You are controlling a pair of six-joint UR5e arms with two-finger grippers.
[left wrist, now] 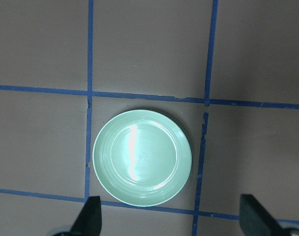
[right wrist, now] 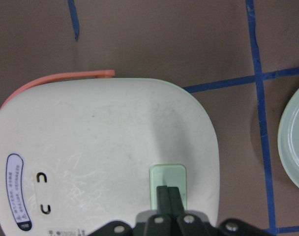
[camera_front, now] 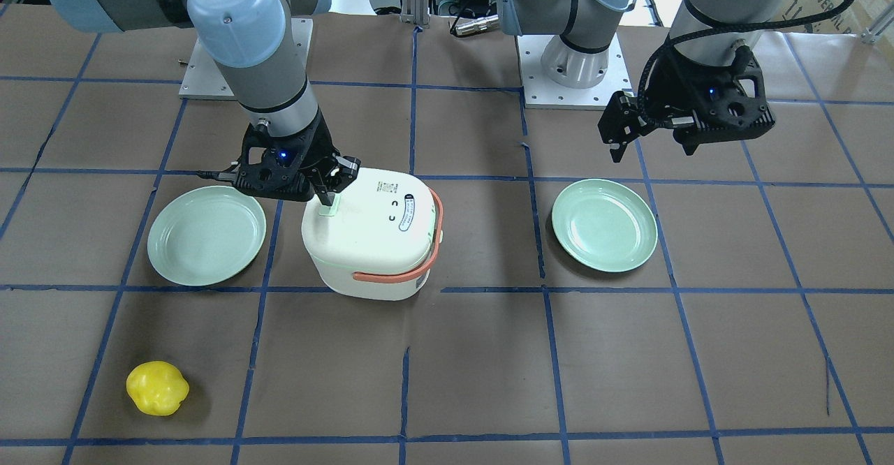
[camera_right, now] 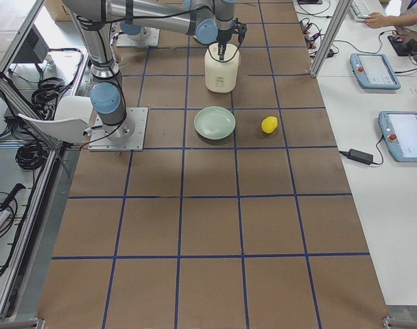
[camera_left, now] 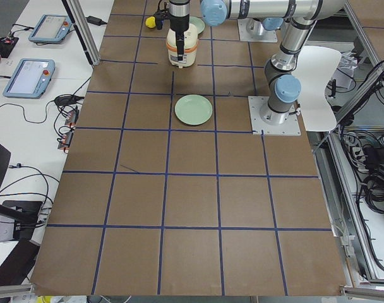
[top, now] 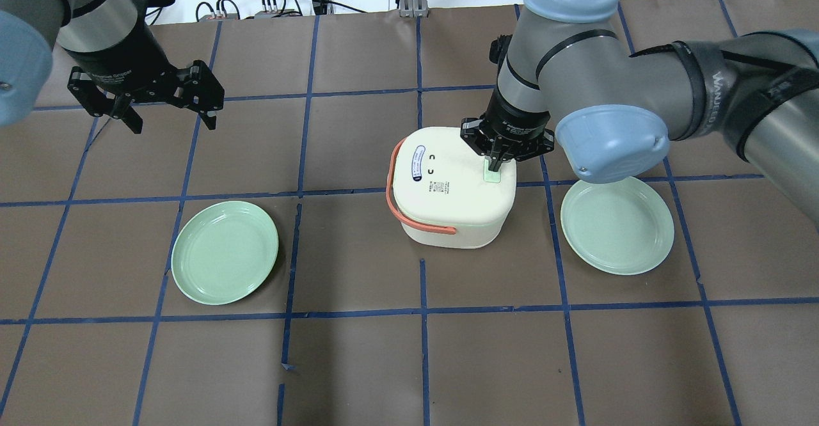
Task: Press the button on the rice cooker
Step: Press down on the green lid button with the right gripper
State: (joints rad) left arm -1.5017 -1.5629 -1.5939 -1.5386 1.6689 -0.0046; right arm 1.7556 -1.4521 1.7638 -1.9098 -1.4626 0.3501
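Note:
The white rice cooker (top: 448, 196) with an orange handle stands mid-table; it also shows in the front view (camera_front: 370, 241). A pale green button (right wrist: 159, 177) sits on its lid near one edge. My right gripper (right wrist: 167, 191) is shut, and its closed fingertips touch the button from above (top: 493, 169) (camera_front: 326, 198). My left gripper (top: 171, 119) is open and empty. It hovers well to the cooker's left, above the table (camera_front: 653, 147). In its wrist view, its fingers (left wrist: 90, 219) frame a green plate (left wrist: 142, 157).
One green plate (top: 225, 251) lies to the cooker's left and another (top: 617, 224) just to its right, under my right arm. A yellow pepper-like object (camera_front: 157, 387) lies at the far side of the table, beyond the right plate.

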